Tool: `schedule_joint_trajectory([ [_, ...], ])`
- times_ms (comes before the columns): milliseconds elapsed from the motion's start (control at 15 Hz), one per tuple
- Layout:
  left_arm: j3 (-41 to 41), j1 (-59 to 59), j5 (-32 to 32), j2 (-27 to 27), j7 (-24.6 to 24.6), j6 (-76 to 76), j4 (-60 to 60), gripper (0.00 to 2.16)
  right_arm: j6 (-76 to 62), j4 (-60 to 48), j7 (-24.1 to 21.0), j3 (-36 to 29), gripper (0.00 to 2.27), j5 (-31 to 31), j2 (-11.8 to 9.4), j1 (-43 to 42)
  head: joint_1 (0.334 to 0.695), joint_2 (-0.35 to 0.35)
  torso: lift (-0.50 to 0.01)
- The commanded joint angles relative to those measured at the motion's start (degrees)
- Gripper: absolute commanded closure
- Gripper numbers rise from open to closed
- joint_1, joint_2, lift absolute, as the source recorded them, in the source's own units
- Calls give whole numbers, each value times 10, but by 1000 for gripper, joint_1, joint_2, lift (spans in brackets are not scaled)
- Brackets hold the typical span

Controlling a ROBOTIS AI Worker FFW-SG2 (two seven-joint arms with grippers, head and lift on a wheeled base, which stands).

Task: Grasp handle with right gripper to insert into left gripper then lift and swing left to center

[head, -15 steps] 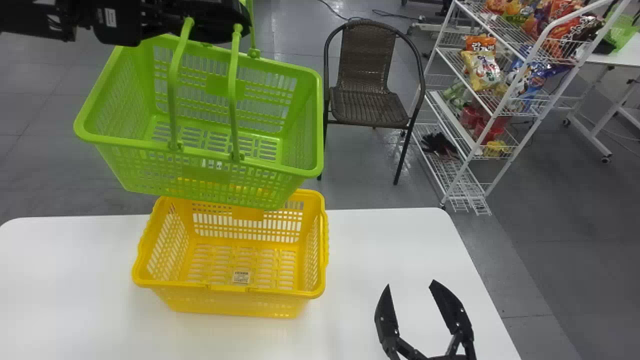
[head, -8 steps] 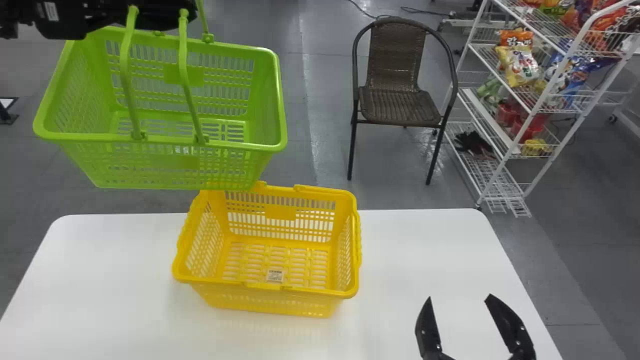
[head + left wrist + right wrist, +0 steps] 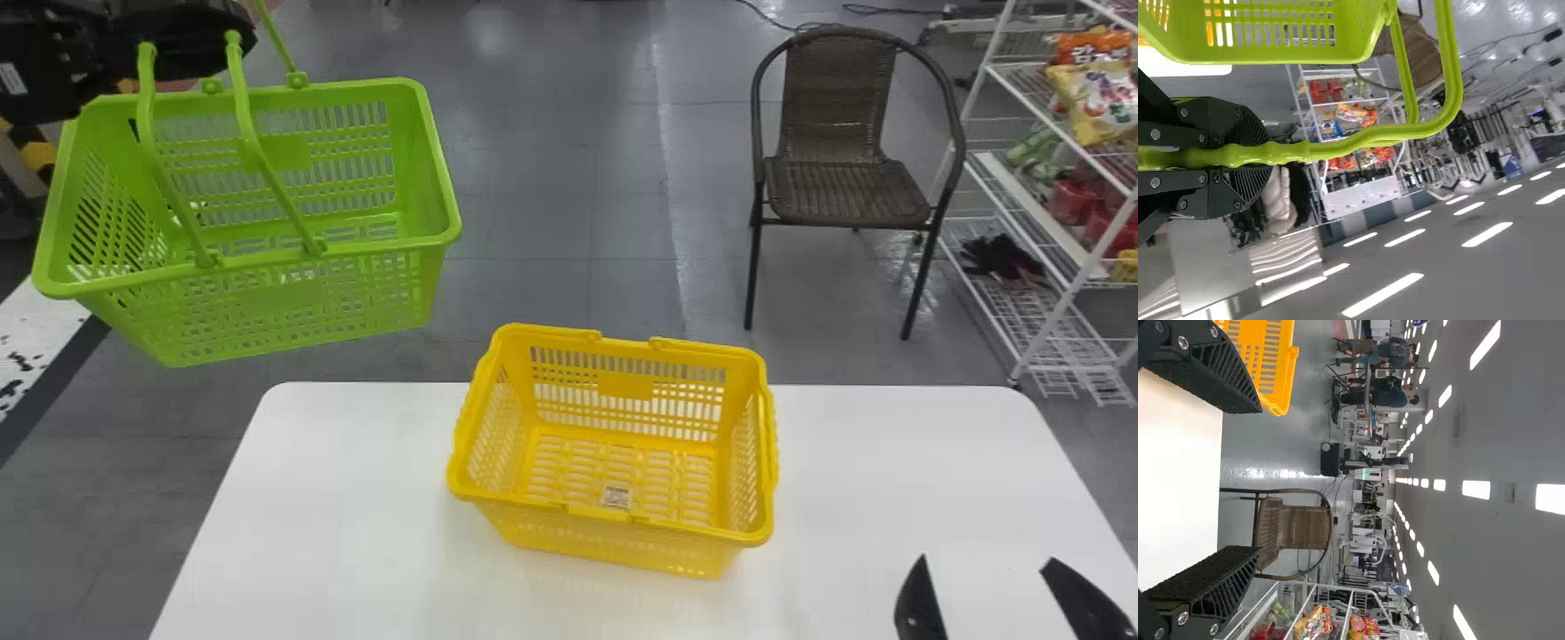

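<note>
At the head view's upper left, my left gripper (image 3: pixel 182 40) holds the green basket (image 3: pixel 284 298) by its raised handles (image 3: pixel 169 191). The basket hangs beyond the white table's far left corner, apart from the yellow basket (image 3: pixel 625 385). In the left wrist view, both fingers of the left gripper (image 3: pixel 1258 155) close around the green handle (image 3: pixel 1358 138), with the basket's wall (image 3: pixel 1271 52) beside them. Low at the head view's right, my right gripper (image 3: pixel 989 573) stands open over the table; the right wrist view shows nothing between the fingers of the right gripper (image 3: pixel 1259 480).
The yellow basket stands on the white table (image 3: pixel 356 498). Behind the table are a brown wicker chair (image 3: pixel 836 182) and, farther right, a white wire rack (image 3: pixel 1067 258) with snack bags. A white and black strip (image 3: pixel 40 338) lies on the floor at far left.
Table, yellow basket, chair and rack have shifted right in the head view. The green basket has moved left, away from above the yellow one, and tilted slightly. The right gripper appears farther right and lower.
</note>
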State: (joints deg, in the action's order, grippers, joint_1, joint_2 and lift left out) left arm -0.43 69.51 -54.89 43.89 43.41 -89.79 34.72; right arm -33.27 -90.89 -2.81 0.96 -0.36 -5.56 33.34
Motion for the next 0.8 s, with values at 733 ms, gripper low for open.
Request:
schedule_joint_trajectory([
  [733, 332, -492, -51, 119, 78, -2, 223, 1889, -12, 20, 12, -16, 83, -16, -9, 0, 695, 326, 0],
])
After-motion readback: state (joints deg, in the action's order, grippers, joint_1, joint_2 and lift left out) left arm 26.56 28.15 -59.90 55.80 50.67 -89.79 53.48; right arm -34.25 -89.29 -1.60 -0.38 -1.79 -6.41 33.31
